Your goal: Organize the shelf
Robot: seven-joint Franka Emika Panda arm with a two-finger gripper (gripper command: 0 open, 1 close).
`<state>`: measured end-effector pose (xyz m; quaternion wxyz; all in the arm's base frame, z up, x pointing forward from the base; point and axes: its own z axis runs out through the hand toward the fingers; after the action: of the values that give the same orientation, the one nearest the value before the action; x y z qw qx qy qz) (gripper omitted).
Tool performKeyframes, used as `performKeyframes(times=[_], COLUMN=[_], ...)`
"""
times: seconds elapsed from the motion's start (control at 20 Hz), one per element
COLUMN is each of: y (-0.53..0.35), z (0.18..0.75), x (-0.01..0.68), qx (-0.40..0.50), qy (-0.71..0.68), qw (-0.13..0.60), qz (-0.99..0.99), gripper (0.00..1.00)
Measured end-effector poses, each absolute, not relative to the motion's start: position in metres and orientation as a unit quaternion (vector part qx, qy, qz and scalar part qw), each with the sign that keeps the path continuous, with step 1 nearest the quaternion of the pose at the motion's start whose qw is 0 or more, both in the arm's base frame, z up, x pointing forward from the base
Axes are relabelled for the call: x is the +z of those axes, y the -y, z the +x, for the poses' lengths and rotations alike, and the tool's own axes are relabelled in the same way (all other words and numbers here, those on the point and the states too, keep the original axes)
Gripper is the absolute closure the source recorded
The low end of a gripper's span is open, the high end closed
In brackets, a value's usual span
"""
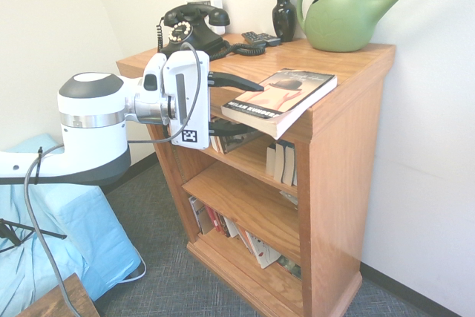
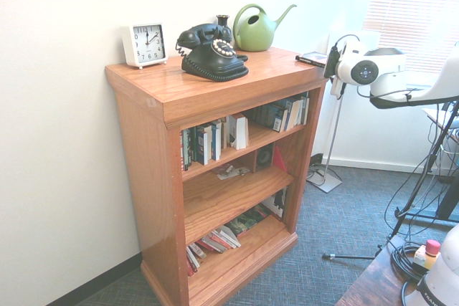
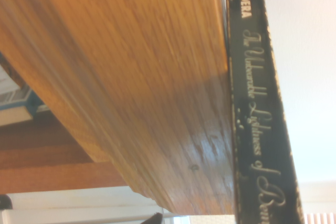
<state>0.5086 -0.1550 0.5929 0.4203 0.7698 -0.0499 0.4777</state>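
Carpeted corner, pale walls. Shelf (image 1: 326,131) stands against wall, three tiers partly filled with books. Hand (image 1: 249,106) at shelf's front edge, fingers spread wide: upper finger above top board, lower one beneath overhang, grasping nothing. Just beside it, paperback (image 1: 280,100) lies flat on top, overhanging front edge; spine reads "Kundera" in wrist view. Behind: black rotary telephone (image 1: 194,29), remote (image 1: 261,38), dark vase (image 1: 283,14), green watering can (image 1: 349,14). White clock (image 2: 144,44) at far end.

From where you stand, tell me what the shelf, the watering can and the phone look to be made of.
Shelf: oak-coloured wood, visible grain, glossy varnish.
Watering can: probably moulded green plastic, smooth with a soft sheen.
Phone: glossy black shell with highlights; plastic or bakelite, can't tell which.
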Motion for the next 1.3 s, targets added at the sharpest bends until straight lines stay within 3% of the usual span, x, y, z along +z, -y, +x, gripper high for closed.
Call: performKeyframes(times=[0.5,0.55,1.3], y=[0.172,0.171,0.174], z=[0.512,0.513,0.529], x=[0.59,0.59,0.604], qx=[0.497,0.497,0.507], qy=[0.036,0.035,0.035], qw=[0.407,0.407,0.415], qz=[0.765,0.765,0.755], gripper=[0.0,1.0,1.0])
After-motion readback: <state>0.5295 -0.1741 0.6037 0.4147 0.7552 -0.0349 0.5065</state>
